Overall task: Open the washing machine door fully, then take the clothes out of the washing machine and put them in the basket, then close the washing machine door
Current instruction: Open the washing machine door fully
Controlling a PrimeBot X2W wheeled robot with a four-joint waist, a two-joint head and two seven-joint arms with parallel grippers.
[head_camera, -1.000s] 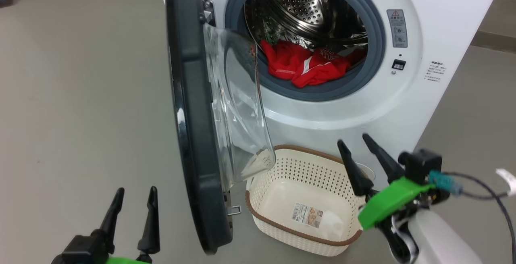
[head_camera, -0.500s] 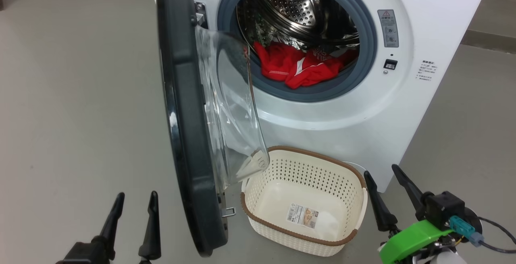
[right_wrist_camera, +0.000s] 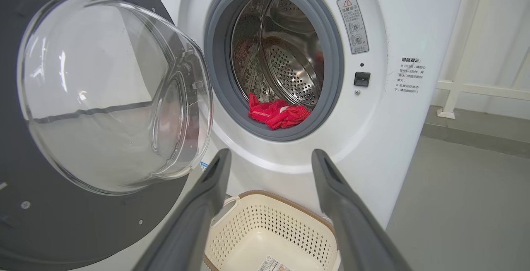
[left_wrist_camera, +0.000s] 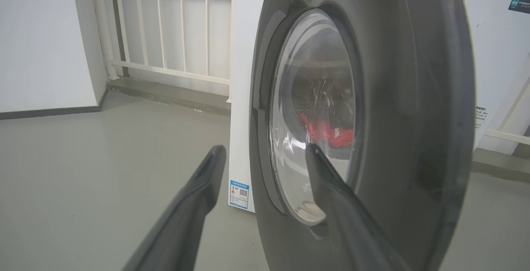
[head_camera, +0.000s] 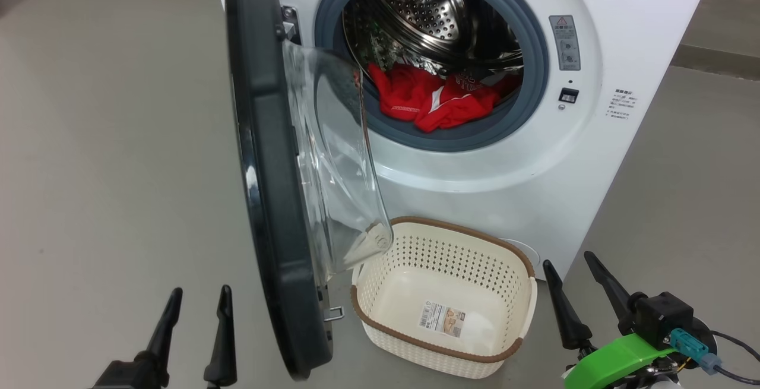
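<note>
The washing machine point(head_camera: 623, 32), a smooth white box, fills the upper right of the head view. A grey rubber ring point(head_camera: 537, 80) frames its perforated steel drum point(head_camera: 439, 15). The clothes point(head_camera: 433, 101), soft crumpled red fabric with white trim, lie at the drum's lower front. The washing machine door point(head_camera: 267, 199) stands swung out at centre left, showing its glossy black rim edge-on and a bulging clear glass bowl point(head_camera: 332, 157). Below the opening, the basket point(head_camera: 451, 258), cream perforated plastic with a brown woven-look rim, sits on the matte grey floor point(head_camera: 107, 169) with a paper label point(head_camera: 442, 319) inside. The left gripper point(head_camera: 200, 288), lower left, and the right gripper point(head_camera: 567, 258), lower right, both have tapered dark fingers spread apart, holding nothing.
</note>
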